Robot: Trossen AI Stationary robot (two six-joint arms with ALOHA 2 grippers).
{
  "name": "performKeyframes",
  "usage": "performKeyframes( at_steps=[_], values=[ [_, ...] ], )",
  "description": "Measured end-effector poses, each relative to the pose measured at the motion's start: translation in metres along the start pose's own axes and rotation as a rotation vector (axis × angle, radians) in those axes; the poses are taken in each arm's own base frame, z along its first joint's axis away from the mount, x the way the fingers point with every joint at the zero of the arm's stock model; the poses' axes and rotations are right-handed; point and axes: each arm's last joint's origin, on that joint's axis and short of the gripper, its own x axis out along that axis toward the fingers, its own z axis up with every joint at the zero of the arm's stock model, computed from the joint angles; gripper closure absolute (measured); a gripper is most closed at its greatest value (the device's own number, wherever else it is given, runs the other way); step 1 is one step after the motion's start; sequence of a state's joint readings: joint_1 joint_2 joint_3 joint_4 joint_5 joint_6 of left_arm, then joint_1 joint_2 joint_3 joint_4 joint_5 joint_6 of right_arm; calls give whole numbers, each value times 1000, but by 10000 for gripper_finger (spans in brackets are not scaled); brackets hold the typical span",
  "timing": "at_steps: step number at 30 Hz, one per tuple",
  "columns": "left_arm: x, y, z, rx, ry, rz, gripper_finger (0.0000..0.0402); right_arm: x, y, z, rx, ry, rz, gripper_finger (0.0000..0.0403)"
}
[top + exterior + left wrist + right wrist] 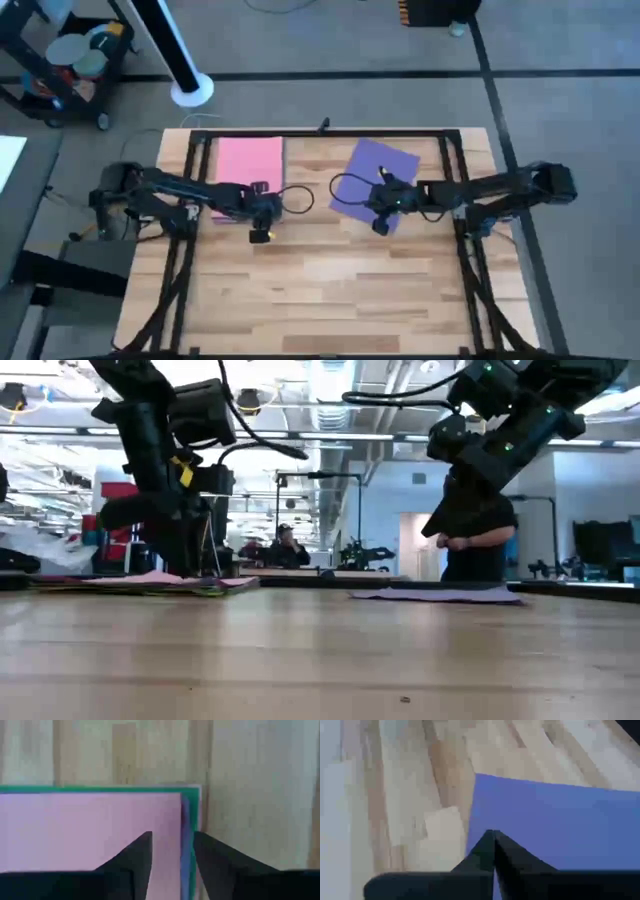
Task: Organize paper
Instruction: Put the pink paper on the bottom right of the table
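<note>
While the left gripper [262, 212] gapes over the pink stack [247, 165] (green beneath), the right gripper [381, 203] sits closed over the purple sheet [372, 178].

The high view looks straight down on the whole table [330, 280], the low view skims level across it into the room, and each wrist view hangs close over the wood (all four share that tabletop).

No text, label, brand, number or sign was legible on anything in any of the views.
</note>
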State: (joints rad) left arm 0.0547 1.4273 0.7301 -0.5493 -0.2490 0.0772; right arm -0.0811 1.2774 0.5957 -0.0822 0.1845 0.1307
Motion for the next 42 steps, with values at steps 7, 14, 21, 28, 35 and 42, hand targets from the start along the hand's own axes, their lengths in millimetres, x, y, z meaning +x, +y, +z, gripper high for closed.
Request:
performKeyframes(
  at_steps=[7, 14, 21, 28, 35, 42],
  values=[
    [0, 2, 1, -1, -6, 45, 260, 0, 0, 0, 2, 0, 0, 403],
    [0, 1, 1, 3, -14, 20, 260, 0, 0, 0, 2, 0, 0, 403],
    [13, -2, 2, 21, 30, 22, 260, 0, 1, 0, 0, 3, 2, 403],
    [30, -5, 3, 42, 80, 79, 260, 0, 3, -1, -6, 8, 7, 403],
    [20, -5, 0, 35, 73, 66, 299, -1, 3, -1, -2, 8, 8, 403],
    [3, -3, -2, 17, 38, 58, 394, -1, 3, -1, 1, 8, 8, 403]
  ],
)
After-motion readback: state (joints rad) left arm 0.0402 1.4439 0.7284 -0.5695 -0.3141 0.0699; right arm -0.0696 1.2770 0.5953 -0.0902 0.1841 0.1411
